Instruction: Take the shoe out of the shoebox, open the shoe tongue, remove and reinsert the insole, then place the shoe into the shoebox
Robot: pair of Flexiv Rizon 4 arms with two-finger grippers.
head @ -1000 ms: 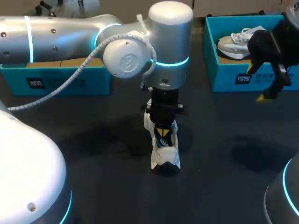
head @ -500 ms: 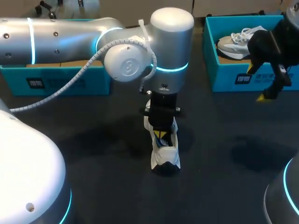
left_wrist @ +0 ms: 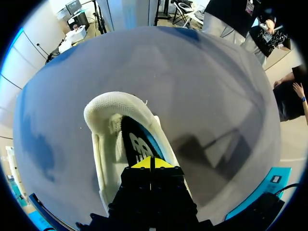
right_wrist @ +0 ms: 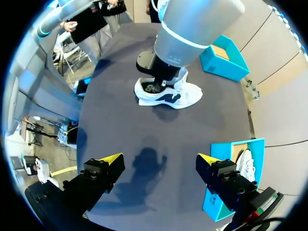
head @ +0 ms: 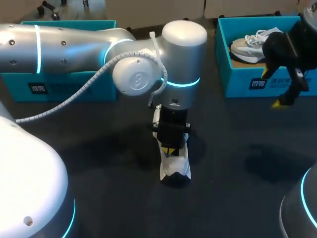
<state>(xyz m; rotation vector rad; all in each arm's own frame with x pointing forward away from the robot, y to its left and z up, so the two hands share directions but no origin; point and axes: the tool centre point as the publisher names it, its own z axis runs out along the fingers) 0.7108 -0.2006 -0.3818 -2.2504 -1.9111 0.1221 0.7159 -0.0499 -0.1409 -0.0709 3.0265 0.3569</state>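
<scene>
Mid-table, the white shoe stood on the dark table, the left gripper down inside its opening, fingers pressed together over the insole. Near the right shoebox, the right gripper hung with fingers spread wide.

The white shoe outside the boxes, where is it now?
In the head view the white shoe lies near the table's middle, under the left gripper, which reaches into its opening; the right shoebox stands farther back.
</scene>
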